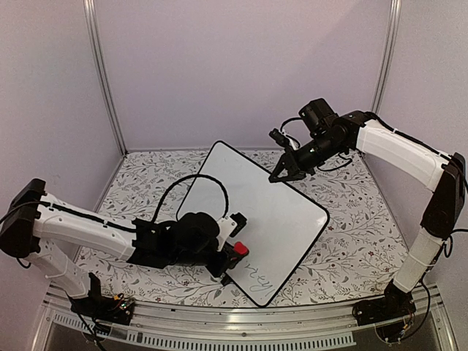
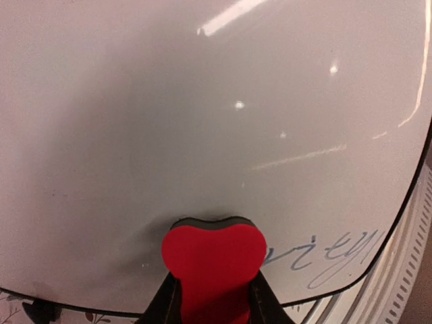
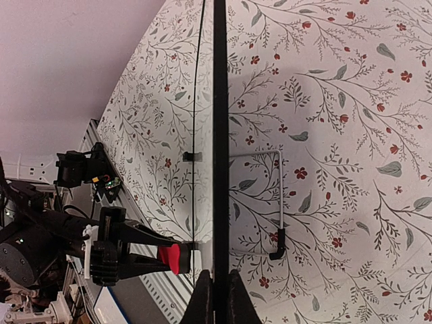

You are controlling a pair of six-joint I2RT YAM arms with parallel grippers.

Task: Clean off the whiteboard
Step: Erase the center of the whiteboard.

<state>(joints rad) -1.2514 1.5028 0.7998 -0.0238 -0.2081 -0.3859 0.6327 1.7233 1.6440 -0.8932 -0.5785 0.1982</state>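
Whiteboard (image 1: 256, 197): laid aslant across the middle of the flower-patterned desk (image 1: 351, 252), one corner turned toward the arm bases; most of its face is seen blank
Handwriting (image 2: 331, 255): thin dark cursive is seen along the near corner of the board, just beside the eraser
Left gripper (image 1: 235, 254): clenched on a red eraser (image 2: 214, 260), whose dark felt edge is set against the board face
Right gripper (image 1: 284, 172): clamped on the black rim at the board's far edge, which is seen edge-on in the right wrist view
Wire stand (image 3: 270, 202): seen at the board's back, above the desk cloth
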